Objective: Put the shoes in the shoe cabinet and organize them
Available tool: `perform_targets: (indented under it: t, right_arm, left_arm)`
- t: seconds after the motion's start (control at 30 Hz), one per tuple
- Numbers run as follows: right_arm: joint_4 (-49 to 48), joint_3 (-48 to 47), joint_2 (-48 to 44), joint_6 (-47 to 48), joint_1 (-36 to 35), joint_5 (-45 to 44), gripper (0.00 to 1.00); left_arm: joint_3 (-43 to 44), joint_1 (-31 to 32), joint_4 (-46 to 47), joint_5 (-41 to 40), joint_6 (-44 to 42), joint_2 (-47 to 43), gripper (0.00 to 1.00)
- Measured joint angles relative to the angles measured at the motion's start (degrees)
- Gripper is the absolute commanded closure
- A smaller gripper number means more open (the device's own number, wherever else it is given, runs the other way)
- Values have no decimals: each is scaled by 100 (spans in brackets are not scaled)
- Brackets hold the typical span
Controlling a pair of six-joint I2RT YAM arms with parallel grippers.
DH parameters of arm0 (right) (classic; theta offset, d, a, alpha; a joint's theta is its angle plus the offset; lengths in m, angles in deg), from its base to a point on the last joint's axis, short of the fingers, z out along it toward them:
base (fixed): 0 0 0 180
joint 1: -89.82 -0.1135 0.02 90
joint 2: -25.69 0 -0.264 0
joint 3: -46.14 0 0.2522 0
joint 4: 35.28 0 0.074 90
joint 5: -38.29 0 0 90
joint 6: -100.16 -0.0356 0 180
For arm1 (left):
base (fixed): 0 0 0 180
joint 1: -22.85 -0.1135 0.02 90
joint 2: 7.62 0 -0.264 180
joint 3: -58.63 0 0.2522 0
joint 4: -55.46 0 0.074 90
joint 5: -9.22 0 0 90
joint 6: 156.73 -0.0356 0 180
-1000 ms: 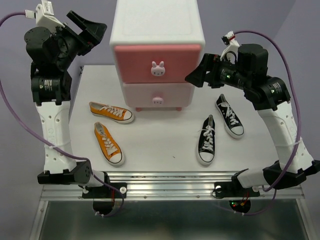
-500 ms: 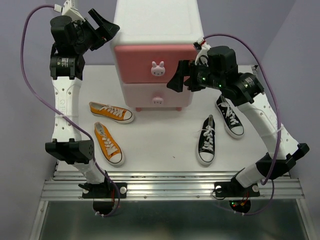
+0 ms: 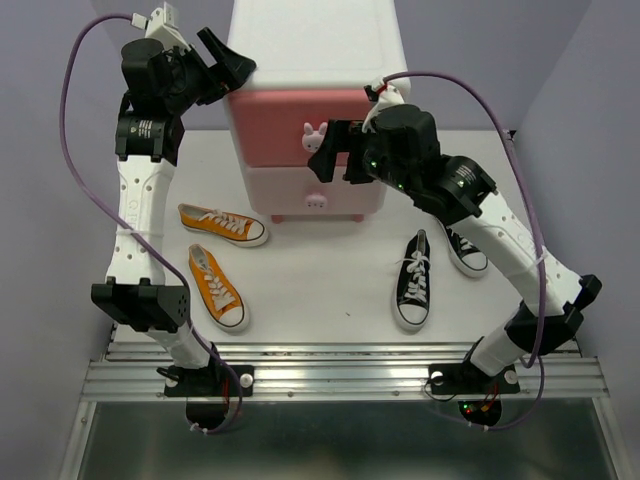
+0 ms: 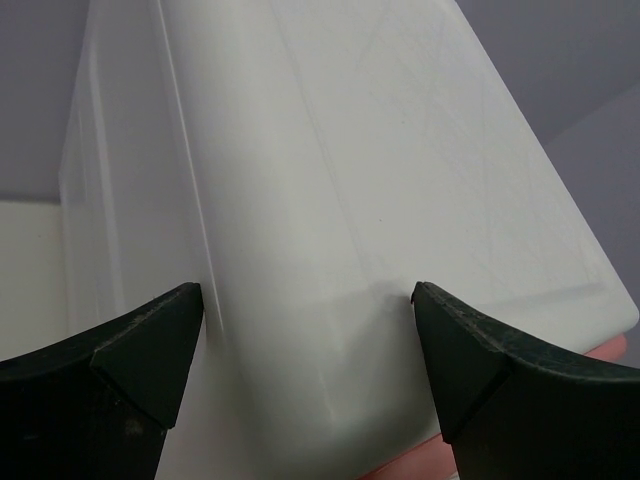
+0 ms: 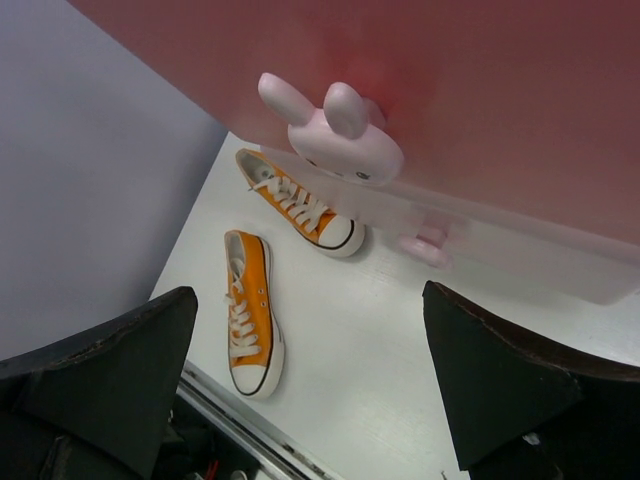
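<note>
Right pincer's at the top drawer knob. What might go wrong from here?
1. The bunny knob sits above the gap of the open right pincer, so closing may miss it or clip its ears.
2. The left pincer is open astride a corner of the shoe cabinet, not clamping; a drawer pull may drag the cabinet forward.

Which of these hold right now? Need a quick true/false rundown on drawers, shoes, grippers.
1. The upper drawer and lower drawer are shut. True.
2. One shoe is inside the cabinet. False: the orange shoes and black shoes all lie on the table.
3. The right gripper is open, close to the upper bunny knob. True.
4. The left gripper holds a shoe. False: it is open and empty, at the cabinet's top corner.
</note>
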Motion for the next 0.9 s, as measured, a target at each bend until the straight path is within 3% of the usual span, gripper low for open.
perform_targets:
  t: [0.47,0.9]
  right_arm:
    - [15,-1325,1257,-328,-894,-2822,0]
    - [17,-2321,2238,-39,-1132,-4240,0]
  left_arm:
    - [-608,9,573,-125,175,-273,9]
    - [-839,9,846,-118,245,-365,9]
